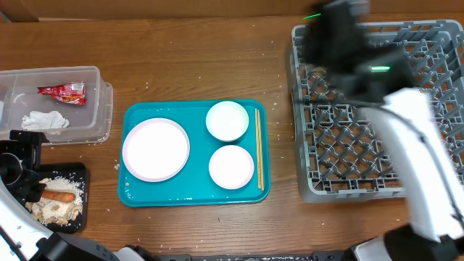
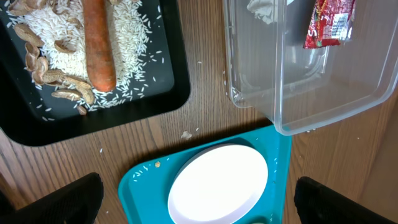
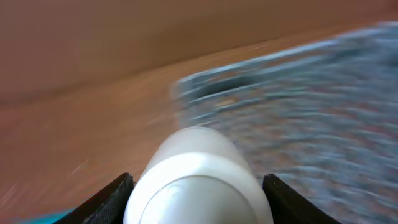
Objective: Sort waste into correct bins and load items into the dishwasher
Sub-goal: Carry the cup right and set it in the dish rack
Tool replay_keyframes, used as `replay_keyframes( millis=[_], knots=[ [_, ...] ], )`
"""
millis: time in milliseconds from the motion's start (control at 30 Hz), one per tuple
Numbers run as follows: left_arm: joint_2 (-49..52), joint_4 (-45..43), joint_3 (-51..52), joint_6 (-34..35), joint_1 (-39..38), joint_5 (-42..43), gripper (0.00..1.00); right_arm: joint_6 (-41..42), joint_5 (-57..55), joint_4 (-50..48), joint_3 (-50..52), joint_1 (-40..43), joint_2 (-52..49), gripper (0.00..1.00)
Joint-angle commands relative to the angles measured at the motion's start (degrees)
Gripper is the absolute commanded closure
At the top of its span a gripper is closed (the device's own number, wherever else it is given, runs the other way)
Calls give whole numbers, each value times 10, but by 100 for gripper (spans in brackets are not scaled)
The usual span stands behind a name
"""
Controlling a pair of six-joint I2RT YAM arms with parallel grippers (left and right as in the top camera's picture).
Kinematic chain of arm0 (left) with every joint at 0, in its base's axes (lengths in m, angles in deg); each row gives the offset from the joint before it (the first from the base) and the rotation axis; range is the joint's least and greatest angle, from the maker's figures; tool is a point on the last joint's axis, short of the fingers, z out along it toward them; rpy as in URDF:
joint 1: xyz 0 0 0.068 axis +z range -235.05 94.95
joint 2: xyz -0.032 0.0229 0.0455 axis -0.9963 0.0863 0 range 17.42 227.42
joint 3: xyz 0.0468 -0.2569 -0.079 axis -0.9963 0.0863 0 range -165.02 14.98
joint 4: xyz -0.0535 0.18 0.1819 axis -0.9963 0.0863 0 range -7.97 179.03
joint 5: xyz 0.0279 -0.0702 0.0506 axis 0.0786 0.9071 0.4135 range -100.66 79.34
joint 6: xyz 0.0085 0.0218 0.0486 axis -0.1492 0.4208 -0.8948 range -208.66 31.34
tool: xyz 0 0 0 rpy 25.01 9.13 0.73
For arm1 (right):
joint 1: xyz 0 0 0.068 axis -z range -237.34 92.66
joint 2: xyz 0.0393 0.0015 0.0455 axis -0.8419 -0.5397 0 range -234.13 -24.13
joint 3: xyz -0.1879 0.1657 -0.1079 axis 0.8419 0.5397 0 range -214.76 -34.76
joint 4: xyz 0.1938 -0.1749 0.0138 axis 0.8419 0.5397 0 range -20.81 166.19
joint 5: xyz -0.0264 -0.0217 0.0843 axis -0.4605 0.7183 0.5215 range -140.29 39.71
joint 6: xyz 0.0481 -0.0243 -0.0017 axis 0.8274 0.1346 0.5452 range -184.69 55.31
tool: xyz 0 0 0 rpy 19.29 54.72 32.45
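My right gripper (image 3: pixel 199 198) is shut on a small white cup (image 3: pixel 198 174) above the far left part of the grey dish rack (image 1: pixel 348 138); the view is blurred. My left gripper (image 2: pixel 199 199) is open and empty above the black tray. The plate, two white bowls (image 1: pixel 227 119) (image 1: pixel 231 167) and the chopsticks (image 1: pixel 258 148) lie on the teal tray. The clear tub (image 1: pixel 101 101) holds the red wrapper (image 1: pixel 63 91) and the white tissue (image 1: pixel 43 120). The black tray (image 1: pixel 78 174) holds the carrot stick (image 1: pixel 58 196) and crumbs (image 2: pixel 56 56).
The teal tray (image 1: pixel 196 190) sits mid-table between the bins and the rack. A few crumbs lie scattered on the wood around the black tray and tub. My right arm reaches over the rack from the front right.
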State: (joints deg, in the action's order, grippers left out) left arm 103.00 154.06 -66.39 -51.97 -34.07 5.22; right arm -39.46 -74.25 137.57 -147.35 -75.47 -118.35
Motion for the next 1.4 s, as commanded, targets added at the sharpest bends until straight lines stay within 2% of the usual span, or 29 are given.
replay_keyframes(
  millis=[0, 233, 500, 533, 700, 933, 1233, 1367],
  knots=[
    [3, -1, -4, -5, -1, 2, 0, -2, -27, 31, -2, 123, 3, 46],
    [3, -1, -4, -5, -1, 2, 0, -2, 55, 45, 50, 348, -12, 46],
    [3, -1, -4, -5, -1, 2, 0, -1, 89, 0, 147, 460, -28, 45],
    [3, -1, -4, -5, -1, 2, 0, -1, 89, -1, 149, 463, -30, 45],
    [3, -1, -4, -5, -1, 2, 0, -1, 89, -1, 149, 465, -32, 30],
    [3, -1, -4, -5, -1, 2, 0, -1, 108, 16, 149, 463, -32, 22],
    [3, -1, -4, -5, -1, 2, 0, -2, 211, 36, 147, 449, -9, 20],
    [3, -1, -4, -5, -1, 2, 0, -18, 268, 35, 147, 389, 30, 20]
  ],
)
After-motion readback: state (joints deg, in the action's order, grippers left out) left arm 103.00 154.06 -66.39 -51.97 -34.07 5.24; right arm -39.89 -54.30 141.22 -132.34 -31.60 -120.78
